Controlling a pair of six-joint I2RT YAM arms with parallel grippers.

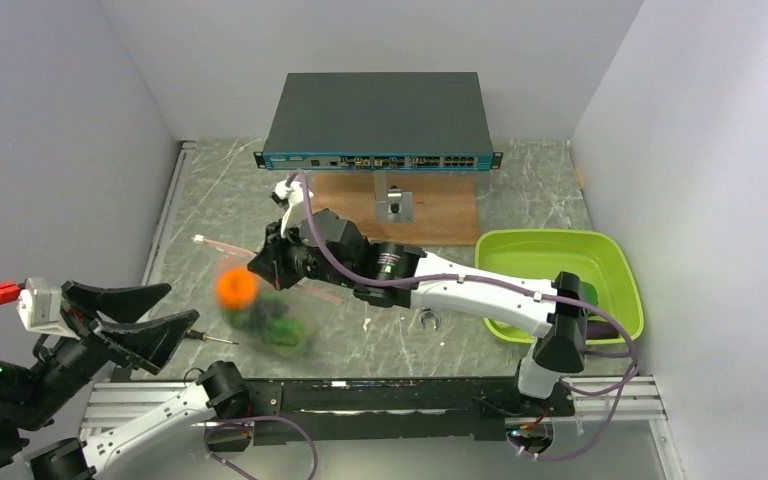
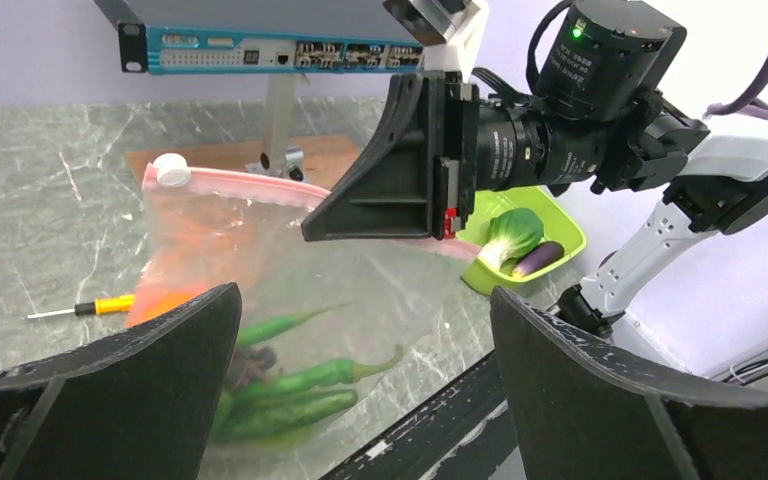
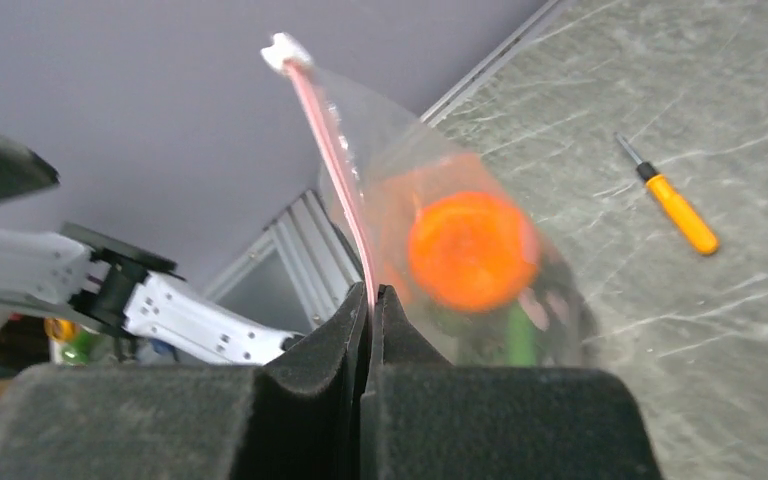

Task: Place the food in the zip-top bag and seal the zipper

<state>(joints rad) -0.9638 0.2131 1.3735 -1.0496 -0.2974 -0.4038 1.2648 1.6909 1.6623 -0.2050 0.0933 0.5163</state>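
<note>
Marble tabletop (image 1: 400,340), near-left part: the right gripper (image 3: 370,300) clamps the zipper (image 3: 332,165), dangling the zip-top bag (image 3: 390,130) with orange (image 3: 470,250) and green peppers (image 2: 300,385). By the left edge, the left gripper (image 1: 165,308) gapes wide.

zip-top bag (image 1: 272,318): clear crinkly pouch, well left of the lime-green tray (image 1: 560,236), hanging mouth-up, motion-blurred from above.
zipper (image 3: 332,165): pinkish-red strip along the mouth, pale slider tab (image 3: 284,50) at the end farthest from the tray. Right pincer (image 3: 370,300) clamps the strip partway along. Can't tell if it's sealed.
In the bag: orange (image 3: 470,250) high on the side away from the tray, green peppers (image 2: 300,380) bunched at the bottom, something dark among them, unclear what.
Not bagged: bok choy (image 2: 513,232) and purple eggplant (image 2: 538,259), side by side inside the tray.
</note>
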